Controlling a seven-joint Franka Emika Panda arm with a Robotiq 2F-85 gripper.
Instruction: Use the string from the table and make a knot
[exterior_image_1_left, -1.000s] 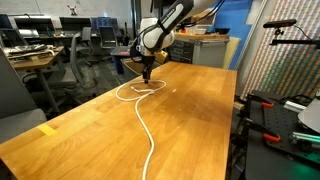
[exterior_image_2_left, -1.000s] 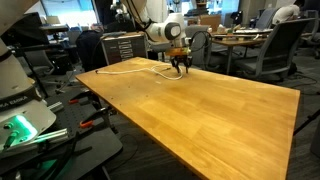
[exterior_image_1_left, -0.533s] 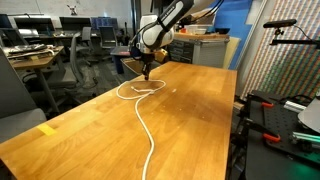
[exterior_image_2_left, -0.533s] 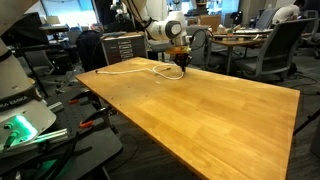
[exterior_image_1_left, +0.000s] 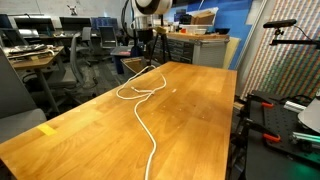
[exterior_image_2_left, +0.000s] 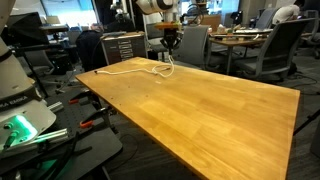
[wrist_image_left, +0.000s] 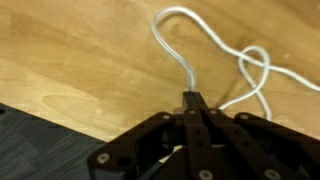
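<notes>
The white string lies in loops on the far half of the wooden table and trails toward the near edge. In both exterior views my gripper hangs well above the table's far end, shut on the string. A strand rises from the loops to the gripper, and the rest of the string stays on the table. In the wrist view the fingers are pressed together and the string comes out of the gripper and curves over the wood below.
A yellow tape mark sits near the table's front corner. Office chairs and desks stand beyond the far edge. A perforated panel stands beside the table. A grey drawer cabinet and a machine with a green light stand close by.
The jaws closed on the string at the table's surface. The gripper then rose well above the table, pulling a strand of string up with it.
</notes>
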